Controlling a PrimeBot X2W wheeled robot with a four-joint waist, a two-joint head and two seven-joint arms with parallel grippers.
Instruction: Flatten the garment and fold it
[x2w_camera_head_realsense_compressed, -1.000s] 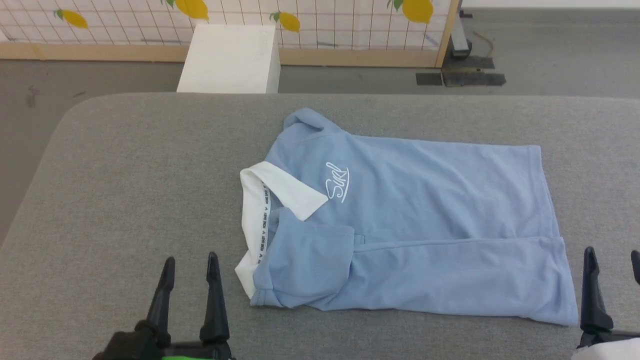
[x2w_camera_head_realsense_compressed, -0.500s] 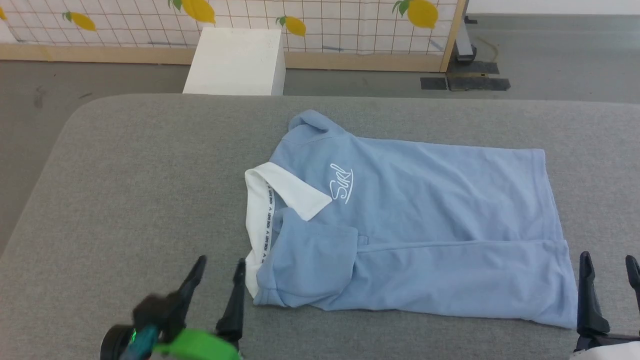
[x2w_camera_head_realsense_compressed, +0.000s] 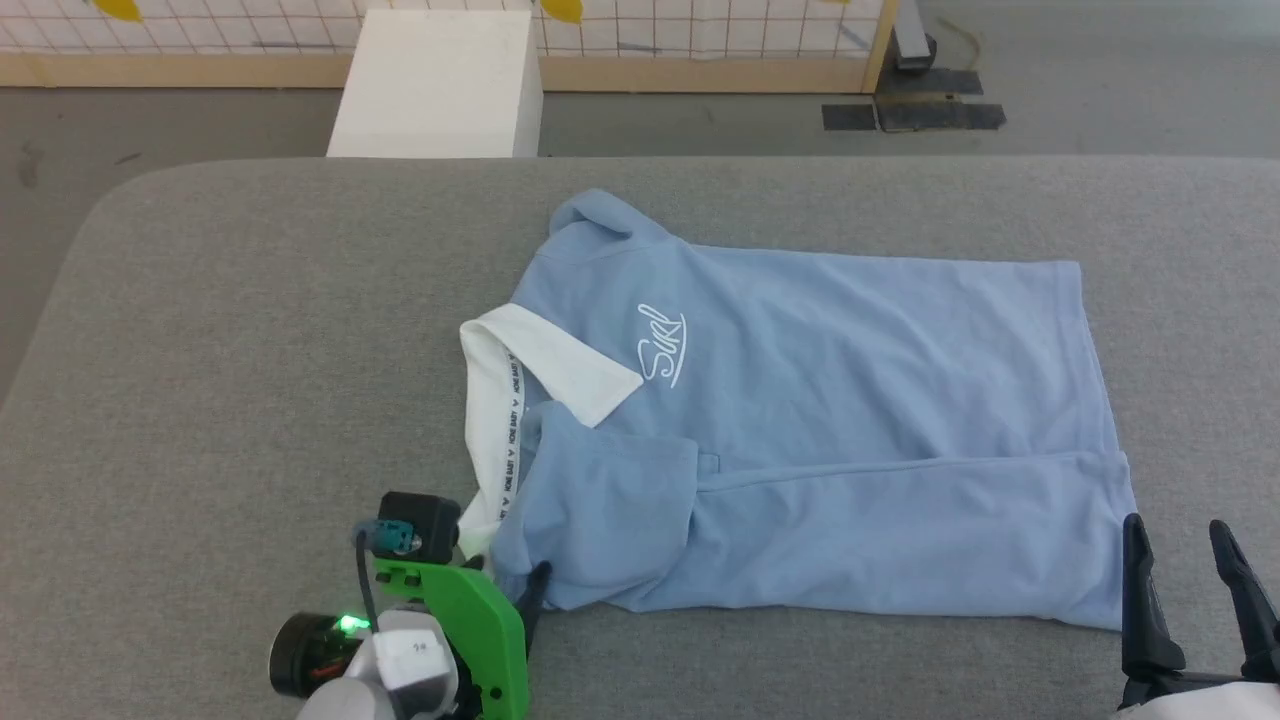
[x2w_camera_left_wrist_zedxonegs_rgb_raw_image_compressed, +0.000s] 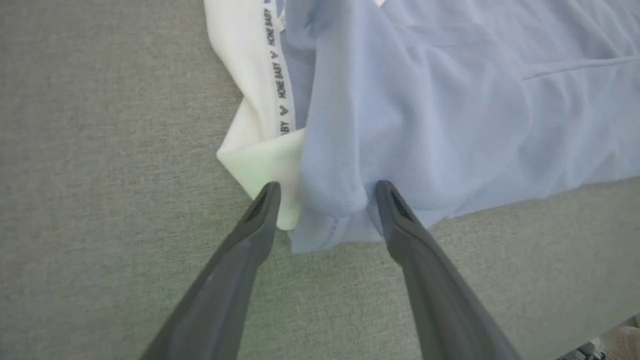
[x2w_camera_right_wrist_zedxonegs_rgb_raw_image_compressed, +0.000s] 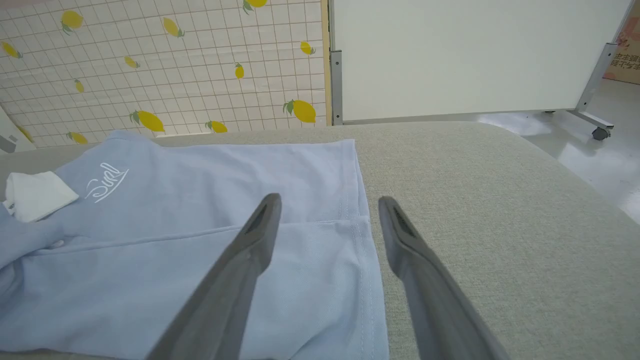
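The garment (x2w_camera_head_realsense_compressed: 850, 400) is a light blue polo lying flat on the grey table (x2w_camera_head_realsense_compressed: 250, 350), with its white collar to the left, its hem to the right and its near long side folded over. My left gripper (x2w_camera_head_realsense_compressed: 505, 580) points down at the near collar corner. In the left wrist view, the left gripper (x2w_camera_left_wrist_zedxonegs_rgb_raw_image_compressed: 327, 192) is open and its fingers (x2w_camera_left_wrist_zedxonegs_rgb_raw_image_compressed: 265, 205) straddle the garment (x2w_camera_left_wrist_zedxonegs_rgb_raw_image_compressed: 450, 100) corner where white collar meets blue fabric. My right gripper (x2w_camera_head_realsense_compressed: 1190, 580) is open at the near hem corner. Seen from the right wrist, the right gripper (x2w_camera_right_wrist_zedxonegs_rgb_raw_image_compressed: 330, 202) hangs over the garment's (x2w_camera_right_wrist_zedxonegs_rgb_raw_image_compressed: 175, 210) hem edge, holding nothing.
A white box (x2w_camera_head_realsense_compressed: 435, 85) stands on the floor beyond the table's far edge. Behind it is a lemon-patterned panel (x2w_camera_right_wrist_zedxonegs_rgb_raw_image_compressed: 175, 65) in a wooden frame, beside a white board (x2w_camera_right_wrist_zedxonegs_rgb_raw_image_compressed: 465, 55) on a wheeled stand. The table rounds off at its far left corner (x2w_camera_head_realsense_compressed: 110, 200).
My left gripper has moved right and tipped down, so its open fingers now straddle the garment's near collar corner. The head camera has shifted slightly. The right gripper has barely moved.
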